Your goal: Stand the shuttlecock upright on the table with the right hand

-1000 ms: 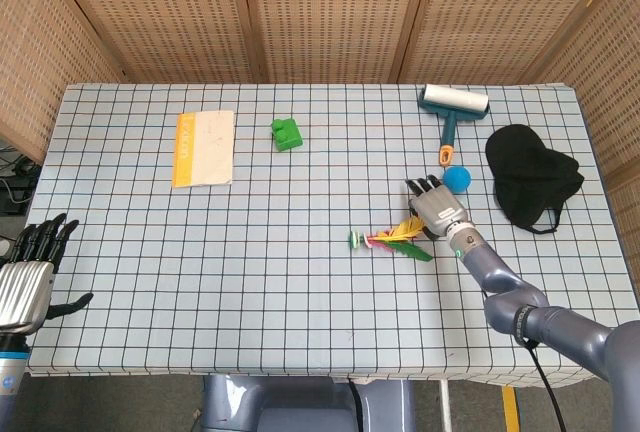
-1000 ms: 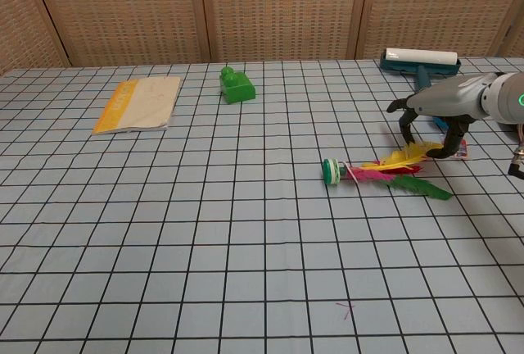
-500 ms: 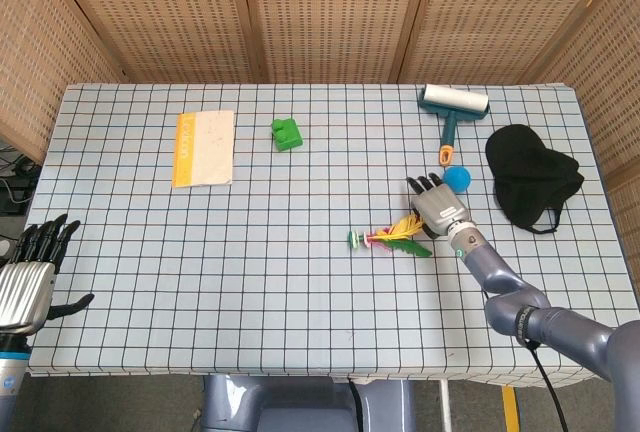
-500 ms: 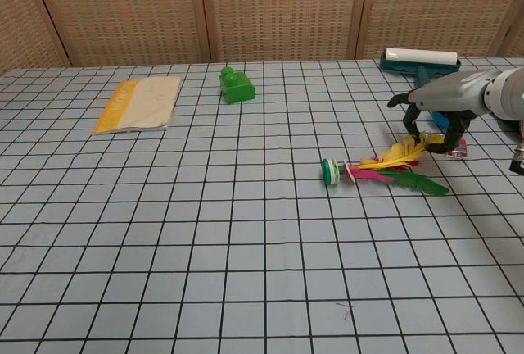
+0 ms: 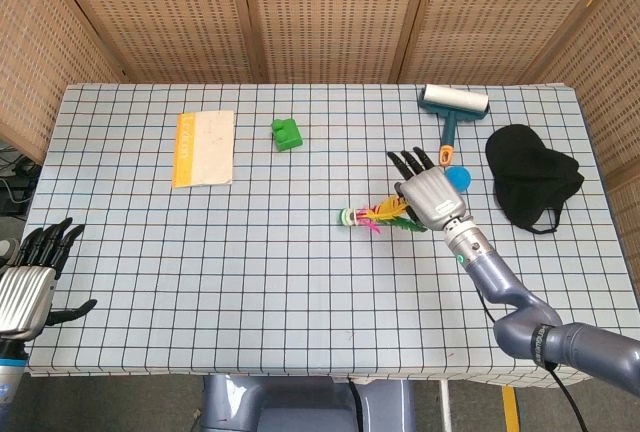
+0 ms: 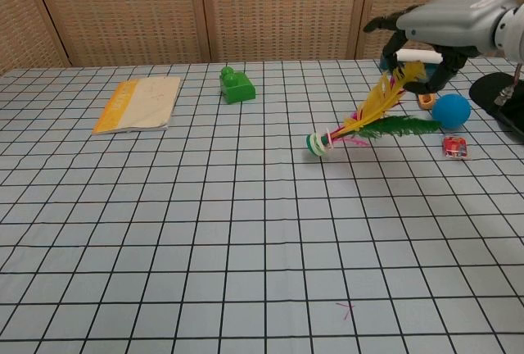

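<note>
The shuttlecock (image 6: 352,129) is mostly feather, so I judge it very light, with nearly all its weight in the small round base (image 6: 318,143). The feathers are soft and bendy and could crease if I squeeze hard; the base looks stiffer and is what has to sit flat on the tabletop (image 6: 205,239). My hold is up at the feather end, which lets the base hang lowest, though a loose hold there may let the thing swing or slip.

In the chest view my right robot hand (image 6: 430,30) is raised above the tabletop, fingers curled down around the tip of the yellow feather (image 6: 385,96), pinching it. The shuttlecock slants down to the left from that hold, its base low, at or just over the cloth; I cannot tell whether it touches. It is tilted, not yet upright. A green feather (image 6: 401,126) sticks out sideways toward the blue ball (image 6: 451,111).

In the head view my right robot hand (image 5: 428,195) shows its back to the camera, forearm running off to the lower right, beside the ball.

My left robot hand (image 5: 35,277) hangs off the near left corner, fingers apart, holding nothing.
</note>
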`<move>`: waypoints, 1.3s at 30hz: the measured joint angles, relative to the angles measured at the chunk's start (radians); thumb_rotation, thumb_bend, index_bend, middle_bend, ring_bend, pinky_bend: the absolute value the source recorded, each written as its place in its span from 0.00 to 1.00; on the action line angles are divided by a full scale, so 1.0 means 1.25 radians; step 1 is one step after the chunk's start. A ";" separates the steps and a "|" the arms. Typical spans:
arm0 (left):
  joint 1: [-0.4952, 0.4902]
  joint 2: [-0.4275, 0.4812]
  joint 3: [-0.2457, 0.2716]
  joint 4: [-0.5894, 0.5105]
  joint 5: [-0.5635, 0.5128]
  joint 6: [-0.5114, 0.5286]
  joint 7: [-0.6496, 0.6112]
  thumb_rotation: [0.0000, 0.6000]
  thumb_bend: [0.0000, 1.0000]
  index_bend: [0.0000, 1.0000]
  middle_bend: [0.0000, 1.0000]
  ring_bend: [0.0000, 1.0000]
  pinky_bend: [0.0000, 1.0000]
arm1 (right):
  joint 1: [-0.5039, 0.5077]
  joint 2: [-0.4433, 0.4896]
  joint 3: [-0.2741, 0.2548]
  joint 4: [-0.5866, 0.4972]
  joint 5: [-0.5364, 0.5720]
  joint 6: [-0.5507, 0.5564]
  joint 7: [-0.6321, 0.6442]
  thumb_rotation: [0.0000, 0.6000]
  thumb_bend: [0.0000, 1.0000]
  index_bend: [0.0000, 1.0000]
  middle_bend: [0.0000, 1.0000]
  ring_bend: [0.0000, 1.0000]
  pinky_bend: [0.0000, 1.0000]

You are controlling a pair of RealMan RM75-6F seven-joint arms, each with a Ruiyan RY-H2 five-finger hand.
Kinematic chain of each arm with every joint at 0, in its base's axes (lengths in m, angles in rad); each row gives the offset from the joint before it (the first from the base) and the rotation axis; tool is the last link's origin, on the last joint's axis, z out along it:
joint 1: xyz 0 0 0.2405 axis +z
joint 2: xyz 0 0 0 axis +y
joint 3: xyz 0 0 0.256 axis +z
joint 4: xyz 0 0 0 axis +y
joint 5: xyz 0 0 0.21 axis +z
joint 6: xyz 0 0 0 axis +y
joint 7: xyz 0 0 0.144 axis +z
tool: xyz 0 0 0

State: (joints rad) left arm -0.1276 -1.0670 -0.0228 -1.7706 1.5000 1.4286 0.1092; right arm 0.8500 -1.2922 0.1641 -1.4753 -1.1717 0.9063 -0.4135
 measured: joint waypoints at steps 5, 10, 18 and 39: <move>0.001 0.011 0.006 0.006 0.015 0.002 -0.030 1.00 0.00 0.00 0.00 0.00 0.00 | 0.000 0.028 0.021 -0.078 -0.015 0.047 -0.075 1.00 0.64 0.80 0.00 0.00 0.00; 0.005 0.022 0.008 0.007 0.023 0.011 -0.056 1.00 0.00 0.00 0.00 0.00 0.00 | 0.015 0.033 0.032 -0.112 0.006 0.054 -0.156 1.00 0.64 0.80 0.00 0.00 0.00; 0.007 0.030 0.007 0.008 0.021 0.013 -0.074 1.00 0.00 0.00 0.00 0.00 0.00 | 0.045 0.011 0.023 -0.126 0.039 0.056 -0.267 1.00 0.64 0.80 0.00 0.00 0.00; 0.008 0.036 0.009 0.006 0.028 0.014 -0.090 1.00 0.00 0.00 0.00 0.00 0.00 | 0.077 -0.106 -0.034 -0.062 -0.061 0.099 -0.387 1.00 0.58 0.78 0.02 0.00 0.00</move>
State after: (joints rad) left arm -0.1174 -1.0221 -0.0117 -1.7625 1.5345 1.4457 -0.0034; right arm 0.9459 -1.4245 0.1216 -1.5534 -1.2483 1.0295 -0.8976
